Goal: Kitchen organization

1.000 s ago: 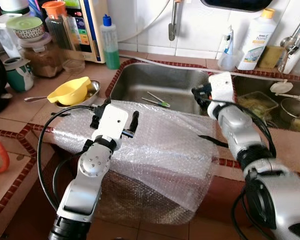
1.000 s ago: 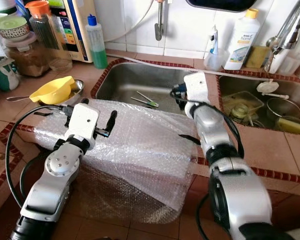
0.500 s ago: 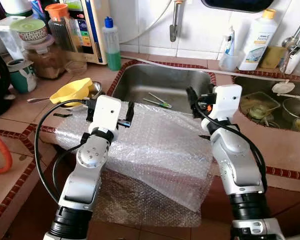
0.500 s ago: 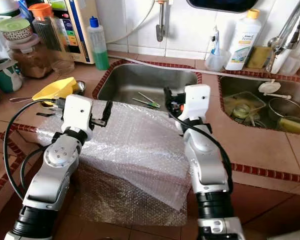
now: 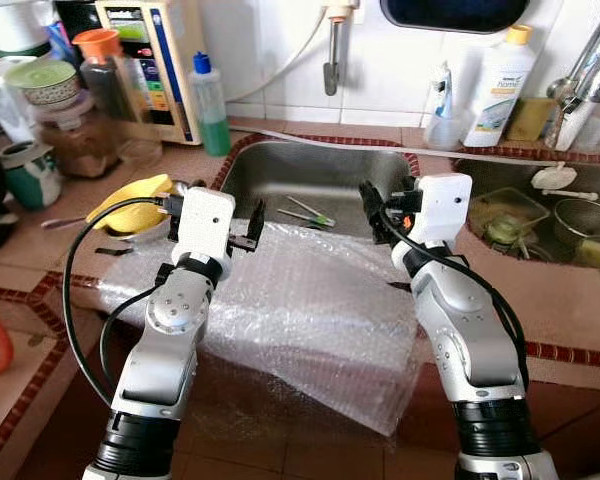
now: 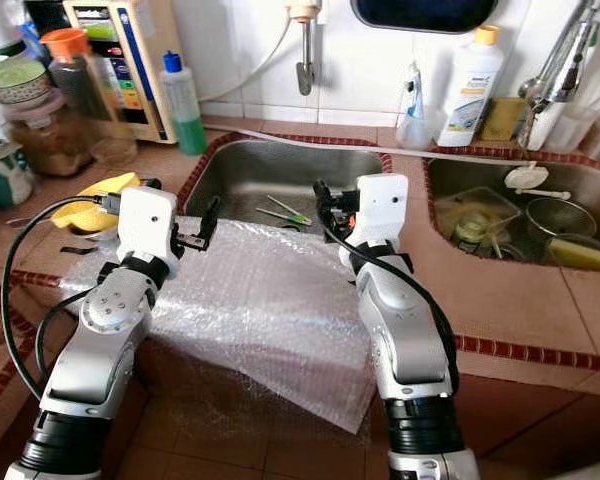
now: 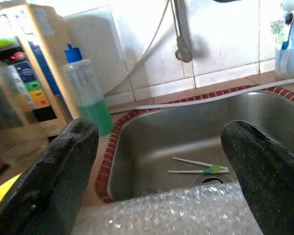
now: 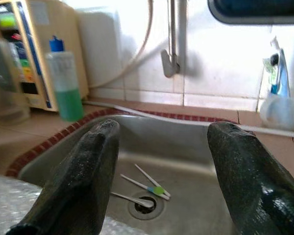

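The largest thing in play is the sheet of bubble wrap [image 5: 310, 310], lying across the middle of the frame on the tiled counter [image 5: 570, 300] — its far edge reaches the near rim of the sink [image 5: 320, 175], and its near part hangs off the counter's front edge toward the lower centre. That overhang is the likeliest trouble: the film looks light and slippery, so a tug or nudge from either arm could pull the whole sheet off the front, or push its far edge into the basin. The left tool [image 5: 212, 212], at centre left, has its fingers spread wide and holds nothing; the right tool [image 5: 390, 208], at centre right, is likewise spread and empty. Both hover above the sheet's far edge, pointed at the basin. A pinch on such thin film might catch only a fold and slip, and a low pass on the left could knock the yellow bowl [image 5: 130, 195] just beside the sheet. In the basin, the small sticks with a green band [image 7: 198, 167] lie flat near the drain — too thin to name with confidence. The tools do not touch the wrap, and how far down the sheet hangs is unclear.
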